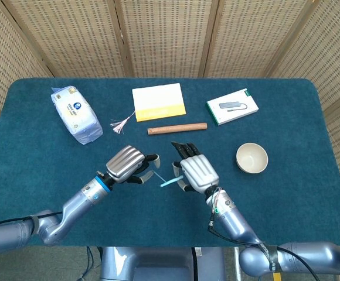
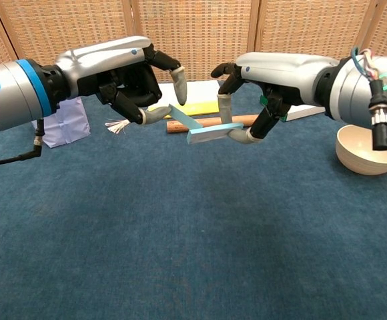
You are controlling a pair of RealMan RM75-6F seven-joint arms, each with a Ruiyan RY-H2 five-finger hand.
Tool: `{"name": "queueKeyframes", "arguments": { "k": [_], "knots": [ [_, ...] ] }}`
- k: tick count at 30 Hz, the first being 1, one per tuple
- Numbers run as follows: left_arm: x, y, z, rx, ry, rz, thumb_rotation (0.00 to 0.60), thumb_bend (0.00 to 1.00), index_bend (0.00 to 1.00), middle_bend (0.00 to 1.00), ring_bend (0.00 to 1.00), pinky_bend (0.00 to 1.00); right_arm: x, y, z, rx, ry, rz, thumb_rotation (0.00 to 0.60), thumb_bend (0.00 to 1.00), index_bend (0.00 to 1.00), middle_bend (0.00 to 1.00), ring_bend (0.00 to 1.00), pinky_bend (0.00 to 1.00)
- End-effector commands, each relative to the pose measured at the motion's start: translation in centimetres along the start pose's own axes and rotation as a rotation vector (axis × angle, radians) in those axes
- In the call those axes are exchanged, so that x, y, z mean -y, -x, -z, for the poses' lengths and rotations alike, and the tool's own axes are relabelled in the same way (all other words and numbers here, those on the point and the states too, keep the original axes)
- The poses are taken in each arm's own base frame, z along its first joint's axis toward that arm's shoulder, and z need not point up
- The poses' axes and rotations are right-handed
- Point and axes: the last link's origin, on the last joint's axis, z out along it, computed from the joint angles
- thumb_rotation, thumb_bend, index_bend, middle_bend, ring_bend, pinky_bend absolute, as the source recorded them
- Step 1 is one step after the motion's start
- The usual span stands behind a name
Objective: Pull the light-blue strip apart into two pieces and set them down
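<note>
From the head view, we saw the light-blue strip (image 1: 166,182) lifted between our left hand (image 1: 125,163) and right hand (image 1: 197,173). From the chest view, each hand pinched one end; the strip looked bent but still joined, so separating and placing remained.

Head view: high above near table edge, looking steeply down and forward; whole dark teal cloth-covered table (image 1: 287,105) in frame, woven wicker screen panels (image 1: 158,35) along top.

Chest view: well above tabletop, facing forward and tilted down toward same wicker panels (image 2: 200,27); close, forearms large in frame, table (image 2: 180,253) filling lower half.

Shared: table middle, with left hand (image 1: 125,163) (image 2: 130,73), right hand (image 1: 197,172) (image 2: 260,77), brown wooden cylinder rod (image 1: 177,128) (image 2: 210,123), cream round bowl (image 1: 251,157) (image 2: 370,148).
</note>
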Motion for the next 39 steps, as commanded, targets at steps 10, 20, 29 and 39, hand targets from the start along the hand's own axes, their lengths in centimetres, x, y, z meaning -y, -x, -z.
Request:
{"name": "queueKeyframes", "arguments": {
  "k": [10,20,29,39],
  "knots": [
    [-0.2,-0.1,0.0,0.009,-0.011,0.006,0.600,0.44,0.44,0.94,0.96,0.99,0.1,-0.2,0.0,-0.001,-0.001,0.001,0.600,0.59,0.62,0.00,0.00,0.00],
    [-0.3,0.2,-0.2,0.001,-0.014,0.015,0.600,0.47,0.58,0.94,0.96,0.99,0.1,-0.3,0.1,-0.004,-0.003,0.000,0.600,0.59,0.62,0.00,0.00,0.00],
    [0.1,0.0,-0.1,-0.018,-0.023,0.009,0.600,0.62,0.82,0.94,0.96,0.99,-0.6,-0.5,0.1,-0.012,0.014,0.005,0.600,0.59,0.62,0.00,0.00,0.00],
    [4.8,-4.1,3.1,-0.084,-0.155,-0.094,0.600,0.66,0.84,0.94,0.96,0.99,-3.2,-1.6,0.1,-0.038,0.064,0.016,0.600,0.59,0.62,0.00,0.00,0.00]
  ]
}}
